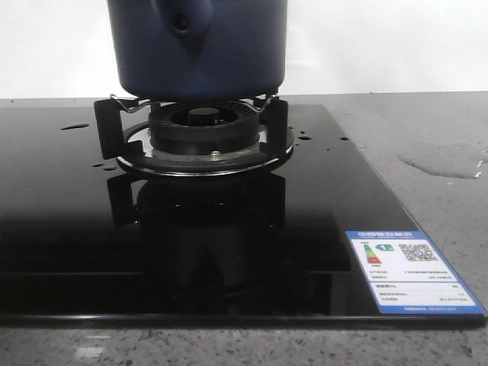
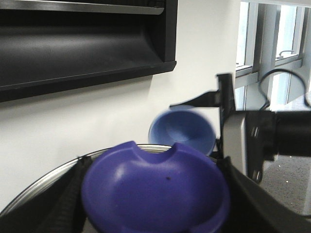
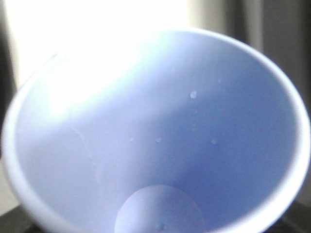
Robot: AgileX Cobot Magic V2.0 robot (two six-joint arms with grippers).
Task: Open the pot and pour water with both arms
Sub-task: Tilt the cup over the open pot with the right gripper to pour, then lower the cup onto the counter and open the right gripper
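The dark navy pot [image 1: 197, 46] stands on the burner's pan support, its handle stub with the small hole facing the front camera; its top is cut off there. No gripper shows in the front view. In the left wrist view my left gripper [image 2: 155, 194] is shut on the purple-blue lid knob [image 2: 155, 187], with a silvery rim [image 2: 43, 182] behind it. My right gripper [image 2: 206, 126] holds a pale blue cup [image 2: 182, 131] tipped on its side just beyond. The cup's inside [image 3: 160, 141] fills the right wrist view, with only droplets; the fingers are hidden.
The burner [image 1: 203, 122] and its wire pan support [image 1: 107, 126] sit on a black glass hob [image 1: 69, 229]. Water drops lie on the glass, and a puddle [image 1: 438, 164] on the grey counter at the right. A label [image 1: 412, 271] is at the hob's front right. A black hood [image 2: 73, 43] hangs on the wall.
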